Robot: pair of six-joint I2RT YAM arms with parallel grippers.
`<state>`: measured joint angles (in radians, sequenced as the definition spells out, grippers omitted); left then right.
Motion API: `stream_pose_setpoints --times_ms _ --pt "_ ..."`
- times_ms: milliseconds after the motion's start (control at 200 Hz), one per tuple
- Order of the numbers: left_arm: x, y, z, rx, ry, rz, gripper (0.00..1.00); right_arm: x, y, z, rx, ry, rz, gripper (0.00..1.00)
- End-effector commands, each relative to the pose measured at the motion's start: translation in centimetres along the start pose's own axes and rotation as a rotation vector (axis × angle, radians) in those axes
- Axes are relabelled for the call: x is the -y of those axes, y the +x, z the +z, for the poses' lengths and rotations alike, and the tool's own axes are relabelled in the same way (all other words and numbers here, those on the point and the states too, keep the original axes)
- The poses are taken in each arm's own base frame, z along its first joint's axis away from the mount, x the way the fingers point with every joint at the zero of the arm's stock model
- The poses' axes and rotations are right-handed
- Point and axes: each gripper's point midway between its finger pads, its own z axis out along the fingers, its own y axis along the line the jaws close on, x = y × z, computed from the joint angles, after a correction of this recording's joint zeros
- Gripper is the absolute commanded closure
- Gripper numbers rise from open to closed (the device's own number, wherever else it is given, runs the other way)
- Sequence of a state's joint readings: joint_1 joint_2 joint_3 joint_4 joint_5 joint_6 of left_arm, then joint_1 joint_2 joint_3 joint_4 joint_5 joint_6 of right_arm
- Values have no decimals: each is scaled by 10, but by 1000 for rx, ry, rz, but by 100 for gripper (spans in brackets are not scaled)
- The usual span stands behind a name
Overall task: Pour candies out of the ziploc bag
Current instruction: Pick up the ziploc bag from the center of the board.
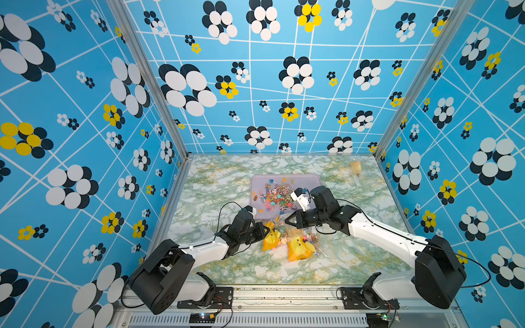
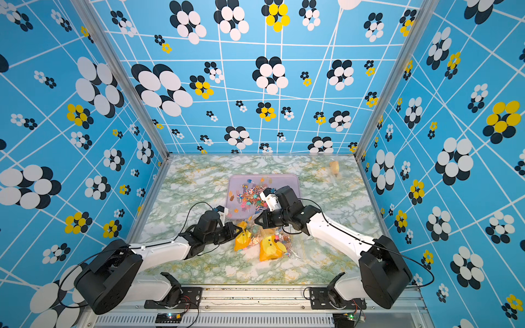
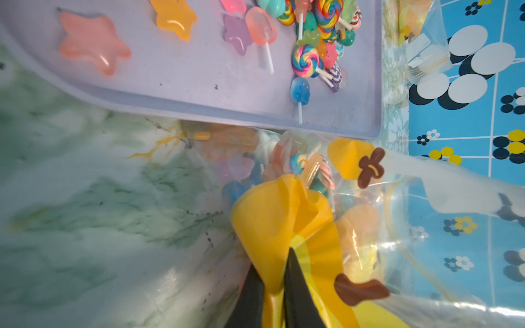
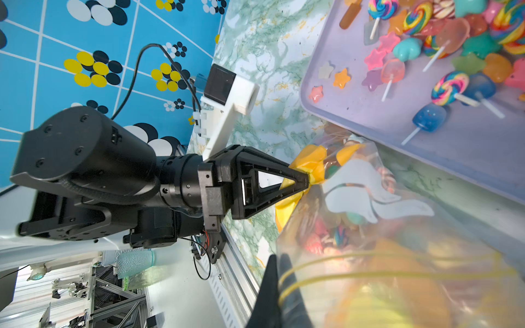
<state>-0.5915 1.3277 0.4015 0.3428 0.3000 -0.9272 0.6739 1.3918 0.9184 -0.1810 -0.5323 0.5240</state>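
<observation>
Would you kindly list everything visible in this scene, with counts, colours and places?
tray: one, lilac, middle of the table
candies on the tray: many, multicoloured, piled on it
ziploc bags: two, clear with yellow duck prints, on the near side of the tray, one held between the tools, one lying beside it
candies in the bags: several, multicoloured, inside them
third bag: one, clear with an orange-yellow print, far right corner of the table
table: one, green-and-white marbled
walls: three, blue with flower print, around the table
left tool: one, black, shut on a yellow corner of the held ziploc bag
right tool: one, black, shut on the held ziploc bag's edge
</observation>
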Motion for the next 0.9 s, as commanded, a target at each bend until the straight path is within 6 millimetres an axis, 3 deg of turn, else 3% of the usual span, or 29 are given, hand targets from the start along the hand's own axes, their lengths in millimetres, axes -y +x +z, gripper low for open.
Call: stream_pose_setpoints --times_ms 0,210,365,725,894 --pt "18 -19 -9 50 41 23 100 -9 -17 -6 29 -4 -56 100" --pt "17 -40 -21 113 42 11 100 -12 -30 -10 50 -5 -71 100" --pt "28 -61 -24 155 72 19 100 -10 -43 -11 62 4 -81 100" --pt "48 -112 -17 229 158 -13 100 4 -80 -5 77 0 -82 100" --pt "62 -131 -10 240 176 2 100 20 -95 -1 74 14 -73 100"
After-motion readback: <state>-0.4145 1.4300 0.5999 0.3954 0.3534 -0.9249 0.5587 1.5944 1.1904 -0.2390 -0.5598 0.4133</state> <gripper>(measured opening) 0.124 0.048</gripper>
